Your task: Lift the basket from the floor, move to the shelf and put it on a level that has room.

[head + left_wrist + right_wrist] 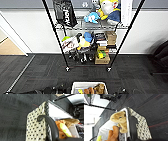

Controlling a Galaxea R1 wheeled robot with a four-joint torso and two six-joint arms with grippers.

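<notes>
One cream woven basket sat low in the head view, just in front of the robot, over the dark carpet floor. Whether it touched the carpet could not be told. Inside it lay plush toys: one tan, one orange, and one yellow-green piece. One black wire rack stood ahead against the white wall, well apart from the basket, its tiers crowded with toys and brown boxes. A dark curved finger hooked over the basket's rim at the left; the right gripper's dark part lay against the opposite rim. Whether either pincer was spread or pinching could not be told.
</notes>
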